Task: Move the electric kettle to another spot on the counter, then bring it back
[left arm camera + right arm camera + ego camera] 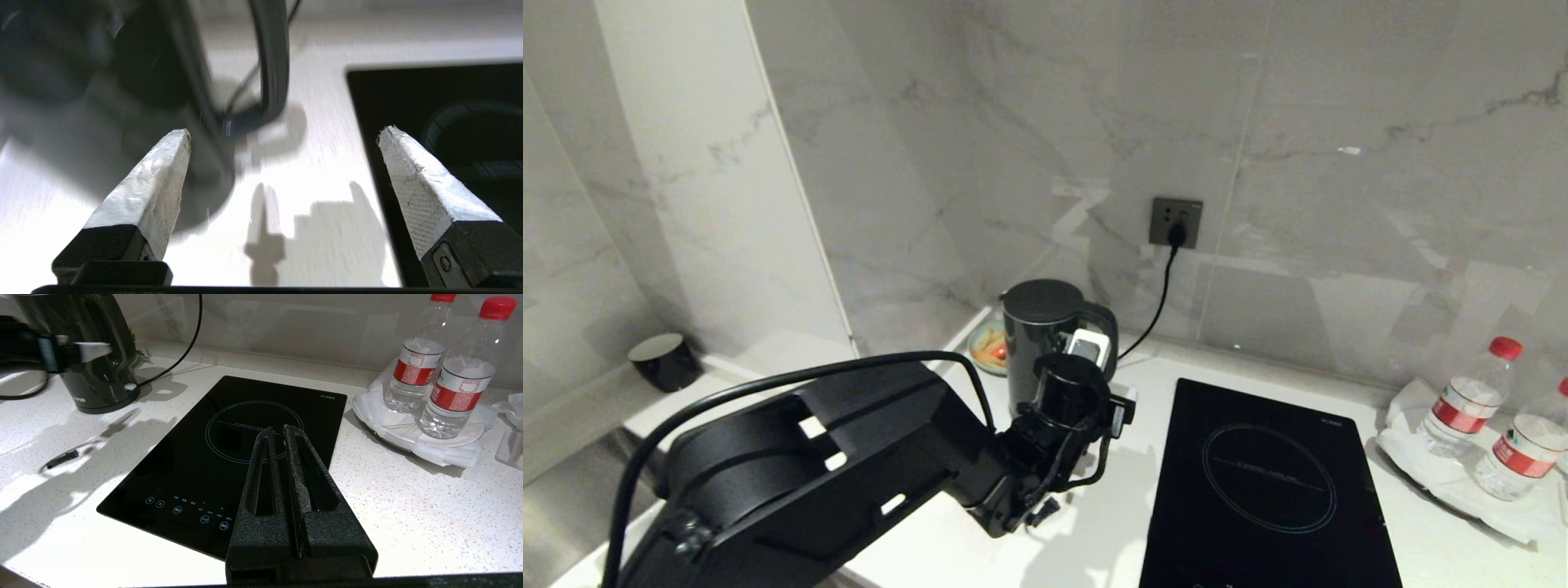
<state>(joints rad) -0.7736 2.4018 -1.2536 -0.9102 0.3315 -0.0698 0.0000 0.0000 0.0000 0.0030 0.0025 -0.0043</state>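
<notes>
Spread wide, our left gripper [284, 134] holds nothing; the electric kettle [1039, 341], glossy black and upright, stands on the counter [1111, 523] at 12 o'clock from it. Our right gripper [278, 435] is closed.

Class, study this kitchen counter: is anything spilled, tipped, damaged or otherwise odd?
Nothing stands out. The kettle stands upright on the counter beside the cooktop, two bottles stand upright on their plate, and no spill shows. The left gripper is open by the kettle's handle, holding nothing.
</notes>
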